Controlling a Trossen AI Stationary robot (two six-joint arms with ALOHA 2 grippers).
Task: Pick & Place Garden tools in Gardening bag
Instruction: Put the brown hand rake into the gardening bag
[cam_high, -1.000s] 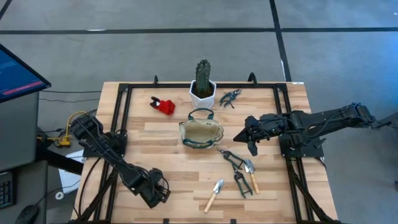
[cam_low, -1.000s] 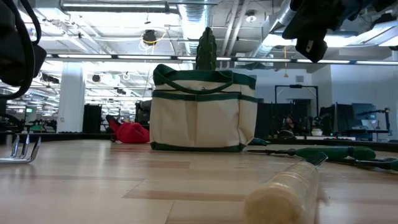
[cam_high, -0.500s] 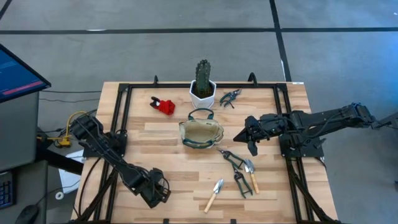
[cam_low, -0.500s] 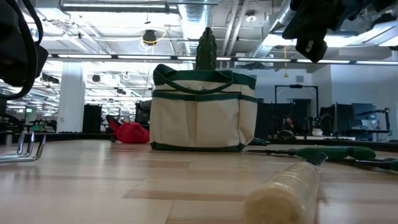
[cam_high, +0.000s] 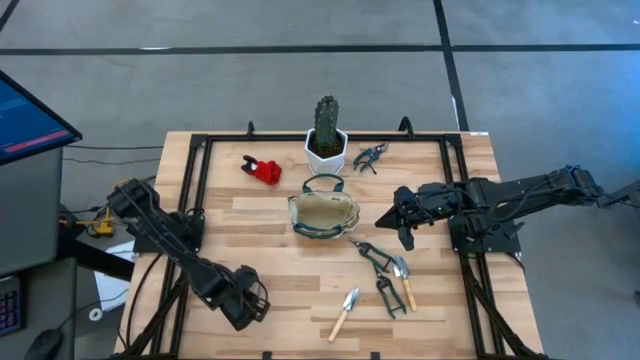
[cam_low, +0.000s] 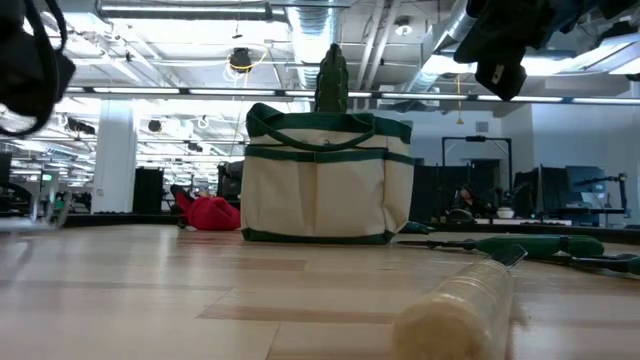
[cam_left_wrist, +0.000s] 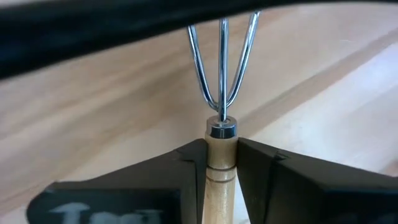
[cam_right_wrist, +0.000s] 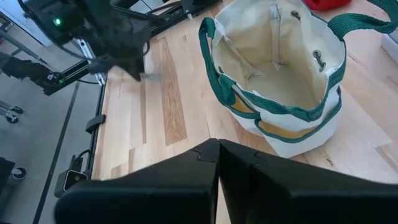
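Since the earlier frames the left gripper (cam_high: 243, 303) has risen a little and drawn back toward its own edge of the table, and the fork tines that sat on the wood at the far left of the low view a moment ago are now lifted and only a blur there. That left claw is clenched on the wooden-handled fork (cam_left_wrist: 221, 147): in the left wrist view both dark fingers (cam_left_wrist: 186, 163) press the pale handle just below its metal collar, with the three chrome tines pointing out ahead over the wooden table (cam_high: 260, 225). Off to the inner side of this claw, well apart from it, the cream gardening bag (cam_high: 323, 214) stands upright and open near the middle of the table, a bulky red piece with black parts lying beyond it to the left and a cactus in a white pot (cam_high: 326, 140) just behind it. Further right, between the two claws and nearer the front edge, two trowels (cam_high: 346, 312) and green-handled shears (cam_high: 378, 270) lie loose on the wood, and small dark shears (cam_high: 370, 156) lie beside the pot. The right gripper (cam_high: 400, 219) hangs above the table just beside the bag's right side, its fingers (cam_right_wrist: 205, 163) pressed together and holding nothing, the bag's open mouth ahead of them.
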